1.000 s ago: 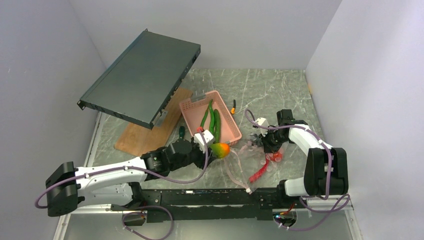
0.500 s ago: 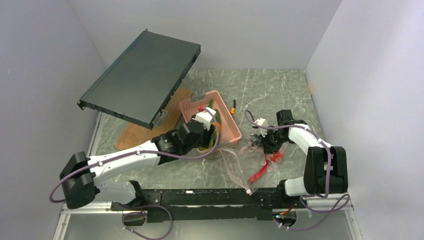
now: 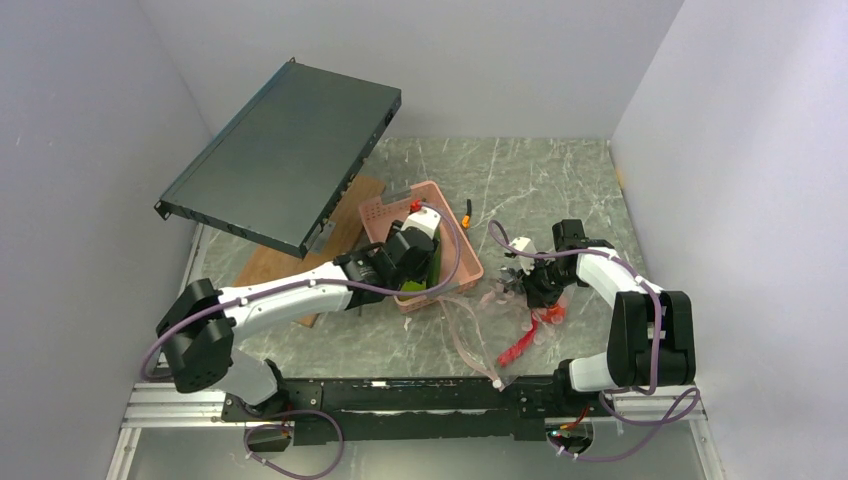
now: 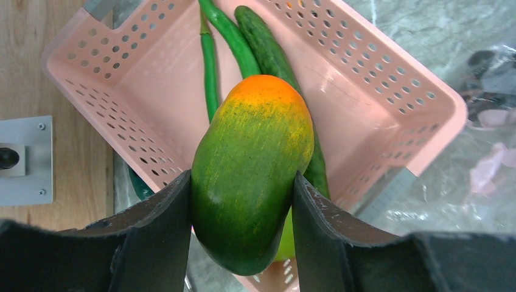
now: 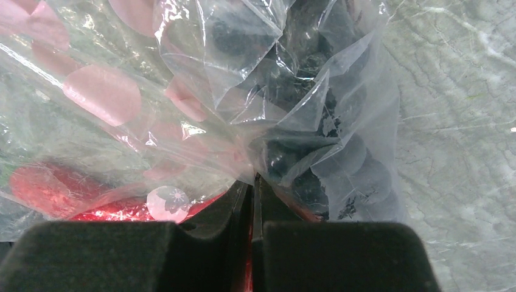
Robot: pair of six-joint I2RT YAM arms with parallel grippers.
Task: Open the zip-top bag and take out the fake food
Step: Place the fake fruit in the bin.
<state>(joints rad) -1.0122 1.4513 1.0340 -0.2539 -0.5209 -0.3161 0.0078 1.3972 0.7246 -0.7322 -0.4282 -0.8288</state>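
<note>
Largest first: a dark flat metal chassis (image 3: 280,155), propped at a slant over the far left of the grey marbled table (image 3: 560,170), above a bare wooden board (image 3: 270,280). Next, mid-table, a rigid pink perforated basket (image 3: 458,238), with long green pods (image 4: 228,36) lying inside. Just right of the basket, crumpled on the table, the clear floppy zip-top bag (image 3: 478,330); inside it, a dark grape bunch (image 5: 316,152) and a red piece (image 5: 42,188), seen through the film.

Left gripper (image 4: 242,182): poised above the basket, jaws spread to the width of a green-and-orange plastic mango (image 4: 252,152) and clamped on its flanks. Right gripper (image 5: 254,182): fingers pressed together on a pinch of bag film beside the grapes, pinning the bag in place.

Step in hand, judging from this: unloading piece by piece, with the bag evidently open already and the mango on its way into the basket.

Called for next: lowering the mango beside the pods, not on top of them, and spreading the jaws to let go. Then reaching into the bag for the grapes and the red piece, with the film kept pinned.
</note>
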